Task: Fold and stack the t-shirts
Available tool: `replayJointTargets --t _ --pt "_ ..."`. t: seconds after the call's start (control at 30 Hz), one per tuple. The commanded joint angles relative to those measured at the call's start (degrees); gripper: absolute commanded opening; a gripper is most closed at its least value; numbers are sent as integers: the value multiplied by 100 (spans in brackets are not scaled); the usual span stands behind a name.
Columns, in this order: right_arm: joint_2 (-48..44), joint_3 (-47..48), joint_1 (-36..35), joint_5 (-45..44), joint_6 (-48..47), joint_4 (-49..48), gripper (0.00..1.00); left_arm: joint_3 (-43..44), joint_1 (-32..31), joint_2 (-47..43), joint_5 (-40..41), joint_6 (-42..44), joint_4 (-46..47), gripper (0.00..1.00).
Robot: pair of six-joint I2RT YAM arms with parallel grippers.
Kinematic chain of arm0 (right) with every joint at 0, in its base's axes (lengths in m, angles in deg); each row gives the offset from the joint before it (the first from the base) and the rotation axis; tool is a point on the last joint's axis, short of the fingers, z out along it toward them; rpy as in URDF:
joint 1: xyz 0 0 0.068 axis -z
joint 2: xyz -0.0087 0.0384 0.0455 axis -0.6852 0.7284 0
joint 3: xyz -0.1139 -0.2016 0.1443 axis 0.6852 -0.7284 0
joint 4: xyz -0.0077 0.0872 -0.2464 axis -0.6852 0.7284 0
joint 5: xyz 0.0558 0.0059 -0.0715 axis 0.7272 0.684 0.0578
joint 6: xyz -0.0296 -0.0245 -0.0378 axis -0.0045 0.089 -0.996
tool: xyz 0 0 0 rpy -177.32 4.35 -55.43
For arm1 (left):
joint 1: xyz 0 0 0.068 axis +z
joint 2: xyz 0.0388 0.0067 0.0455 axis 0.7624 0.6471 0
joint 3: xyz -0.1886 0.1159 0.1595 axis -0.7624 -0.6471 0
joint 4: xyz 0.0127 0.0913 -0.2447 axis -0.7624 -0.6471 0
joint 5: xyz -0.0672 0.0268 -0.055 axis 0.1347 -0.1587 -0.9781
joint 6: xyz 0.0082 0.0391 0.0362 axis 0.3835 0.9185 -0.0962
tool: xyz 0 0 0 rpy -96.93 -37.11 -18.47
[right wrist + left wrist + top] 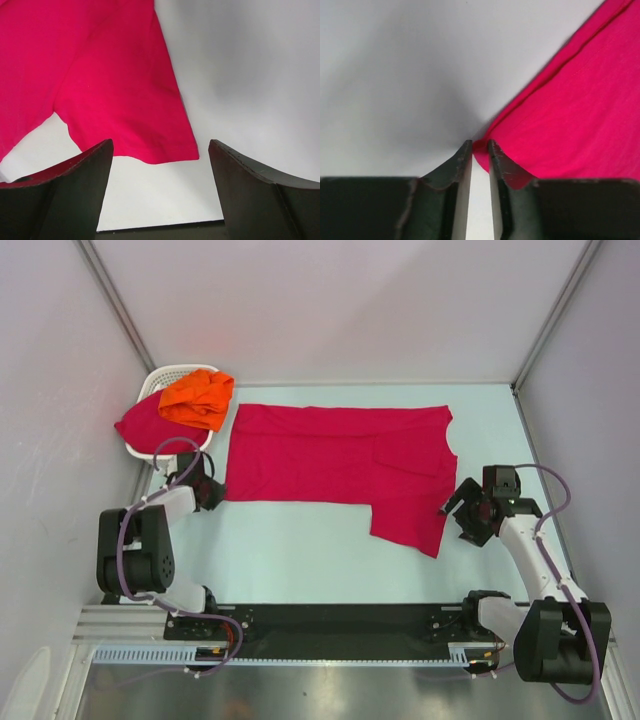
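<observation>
A crimson-pink t-shirt (330, 455) lies spread flat across the table, one sleeve (410, 520) pointing toward the near edge. My left gripper (213, 492) is at its near left corner. In the left wrist view the jaws (480, 145) stand narrow, and the corner of the t-shirt (570, 115) is pinched between their tips. My right gripper (455, 508) hovers open just right of the sleeve. Its wrist view shows the sleeve hem (150, 150) ahead of the wide-apart gripper (160, 142). An orange t-shirt (198, 398) and another crimson one (145, 425) sit in the basket.
The white slotted basket (180, 370) stands at the far left corner against the wall. Grey walls enclose the table on the left, back and right. A black strip with the arm bases (330, 620) runs along the near edge.
</observation>
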Motion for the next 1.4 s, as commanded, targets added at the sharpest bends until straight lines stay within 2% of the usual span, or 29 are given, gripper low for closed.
replayJointTargets --t 0.0,0.07,0.13,0.33,0.5,0.7,0.93,1.37 --pt "-267 200 20 -189 63 410 83 64 -40 113 151 -34 -82 17" --pt "-364 147 20 -189 107 603 83 47 -40 122 142 -25 -91 11" --pt "-400 95 29 -163 81 718 83 64 -40 148 186 -8 -143 0" --pt "-505 -82 -129 -65 116 1070 81 99 -40 210 221 28 -240 0" --pt "-85 -230 -322 -4 537 886 79 143 -49 262 151 54 -214 0" --pt "180 -670 -1254 -373 1012 429 75 187 -40 210 142 89 -258 0" --pt "180 -723 -1263 -900 1171 183 66 214 -49 113 89 133 -249 0" --pt "602 -846 -1237 -980 1030 -134 51 214 -40 166 98 142 -249 0"
